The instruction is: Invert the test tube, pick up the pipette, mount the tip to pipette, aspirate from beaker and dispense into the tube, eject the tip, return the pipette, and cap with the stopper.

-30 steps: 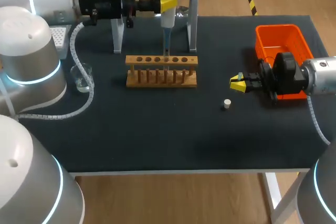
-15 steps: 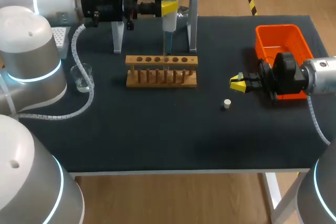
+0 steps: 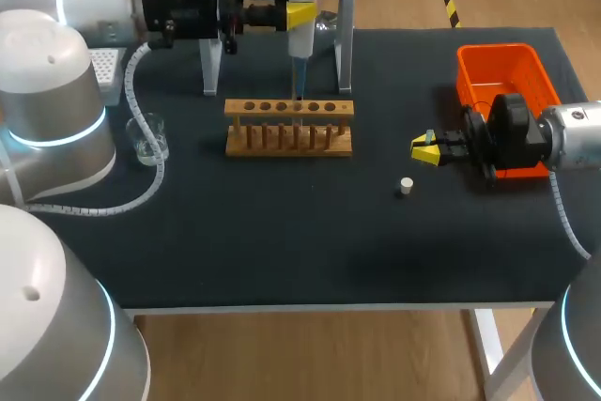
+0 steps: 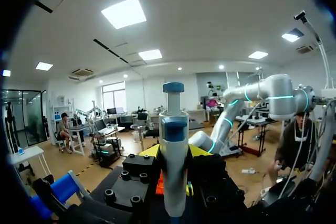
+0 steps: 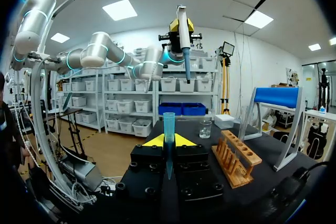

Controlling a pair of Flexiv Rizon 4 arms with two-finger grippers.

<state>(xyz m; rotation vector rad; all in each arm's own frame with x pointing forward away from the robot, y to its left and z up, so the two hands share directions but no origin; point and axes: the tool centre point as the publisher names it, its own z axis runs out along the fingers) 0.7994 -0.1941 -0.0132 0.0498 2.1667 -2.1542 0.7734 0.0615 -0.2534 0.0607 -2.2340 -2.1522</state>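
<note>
Pipette [image 3: 300, 33] above rack [image 3: 288, 129], beaker [image 3: 148, 137] L of rack, stopper [image 3: 406, 186] front-R, bin [image 3: 501, 68] far R

Counts: 1 pipette [image 3: 301, 16] (in the left gripper [image 3: 299, 13]), 1 blue tapered tube [image 5: 168, 142] held by the right gripper [image 3: 424, 149], 1 stopper [image 3: 406, 186] near that gripper, 1 beaker [image 3: 147, 137], 1 wooden rack [image 3: 288, 129] with 6 holes, 1 orange bin [image 3: 488, 55], 1 blue-topped stand [image 3: 346, 30], 1 tip box [image 3: 111, 68].

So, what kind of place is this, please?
Probably a robot laboratory bench: the left jaws hold a pipette above a wooden tube rack, a glass beaker stands on the dark table, and the right jaws hold a pipette tip.
</note>
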